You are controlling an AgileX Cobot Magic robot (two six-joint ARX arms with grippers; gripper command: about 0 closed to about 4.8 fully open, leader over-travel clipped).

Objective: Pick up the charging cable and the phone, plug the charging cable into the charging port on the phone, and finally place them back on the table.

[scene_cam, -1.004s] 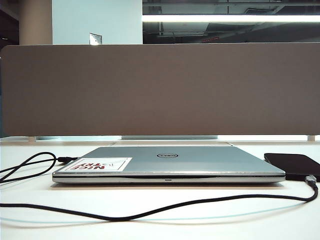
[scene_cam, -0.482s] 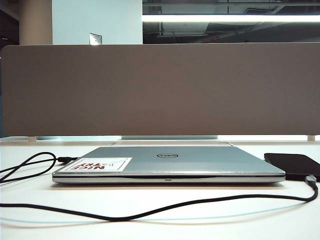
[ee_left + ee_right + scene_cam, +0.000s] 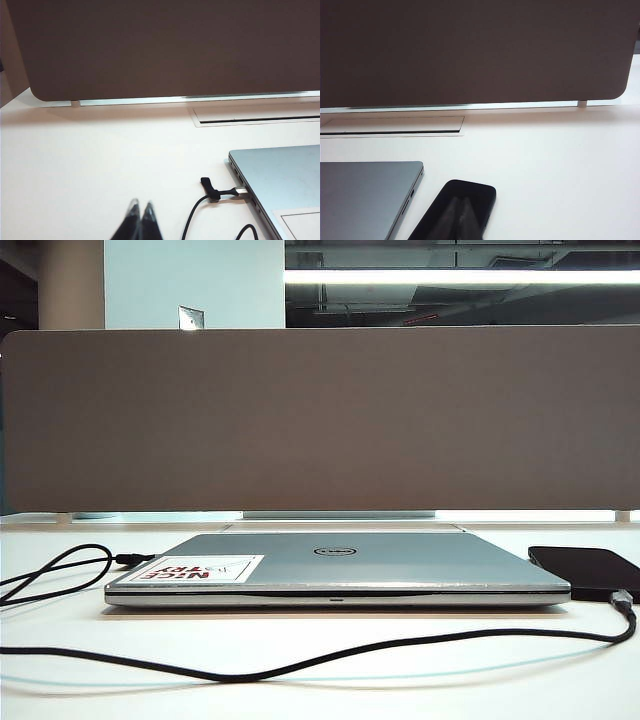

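Exterior view is giving me the closed laptop (image 3: 335, 570) lying on the table (image 3: 320, 680), the phone (image 3: 590, 570) sitting just to its right, and the charging cable (image 3: 300, 665) trailing across the front with its plug reaching the phone's near edge. I am seeing the left gripper (image 3: 140, 210) hanging pinched together near the laptop's side cord (image 3: 200, 212). Right gripper (image 3: 462, 212), fingers together, is hovering over the phone.

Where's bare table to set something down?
Bare table lies in front of the charging cable, and between laptop and partition. It is also bare to the right of the phone.
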